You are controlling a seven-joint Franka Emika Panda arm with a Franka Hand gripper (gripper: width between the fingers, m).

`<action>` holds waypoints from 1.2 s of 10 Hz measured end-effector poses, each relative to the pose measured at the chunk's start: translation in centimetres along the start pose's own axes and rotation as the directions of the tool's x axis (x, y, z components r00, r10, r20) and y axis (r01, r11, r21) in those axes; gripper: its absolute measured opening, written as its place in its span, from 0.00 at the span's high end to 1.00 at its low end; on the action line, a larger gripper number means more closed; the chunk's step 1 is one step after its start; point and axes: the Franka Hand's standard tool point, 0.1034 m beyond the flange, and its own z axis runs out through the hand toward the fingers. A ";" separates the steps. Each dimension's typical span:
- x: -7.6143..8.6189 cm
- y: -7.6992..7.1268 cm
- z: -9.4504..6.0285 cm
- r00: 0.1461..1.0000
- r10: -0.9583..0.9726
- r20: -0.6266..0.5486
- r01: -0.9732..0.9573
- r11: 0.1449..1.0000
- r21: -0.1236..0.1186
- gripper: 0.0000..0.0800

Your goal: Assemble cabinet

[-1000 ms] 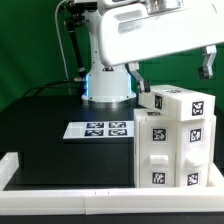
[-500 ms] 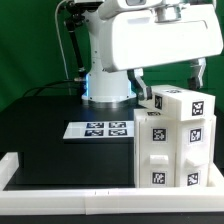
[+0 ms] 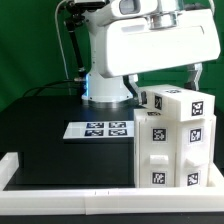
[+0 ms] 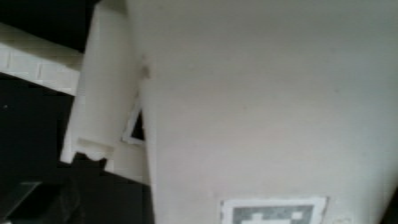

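White plastic: the cabinet [image 3: 172, 138] is all white panels and blocks, standing on the black surface [image 3: 50, 145] at the exterior view's right, close to the low white rail [image 3: 60, 178] at the front edge.
Arm: the robot's big white housing [image 3: 160, 45] fills the upper frame, above and behind the cabinet top.
Tool: it is wide open and holding nothing; its fingers show on either side of the top box in the exterior view, and the wrist view shows only a blurred white panel [image 4: 267, 110] very close, with a slimmer white piece [image 4: 103, 100] beside it.
Step in hand: it looks like work at the cabinet's upper back, but that is a judgement only; you cannot tell from these views just what the step is.
Doing it well: keep your motion slow and square to the top box, so the stack does not tip or slide toward the rail.
Marker board: lies flat behind the cabinet, toward the exterior view's left [image 3: 100, 129]; stay off it.
Labels: only black-and-white square tags on cabinet faces [image 3: 157, 135] and the board; no brand or readable writing.
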 end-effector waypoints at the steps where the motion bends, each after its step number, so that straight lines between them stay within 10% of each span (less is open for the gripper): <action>1: 0.0 0.2 0.0 1.000 0.011 0.000 -0.011 1.000 -0.001 0.14; 2: 0.0 0.2 0.0 1.000 0.009 -0.001 -0.009 1.000 -0.002 0.31; 7: 0.0 0.2 -0.1 0.973 0.229 -0.006 -0.229 0.973 -0.002 0.30; 12: 0.2 -0.7 0.0 0.733 0.669 -0.124 -0.672 0.740 0.024 0.30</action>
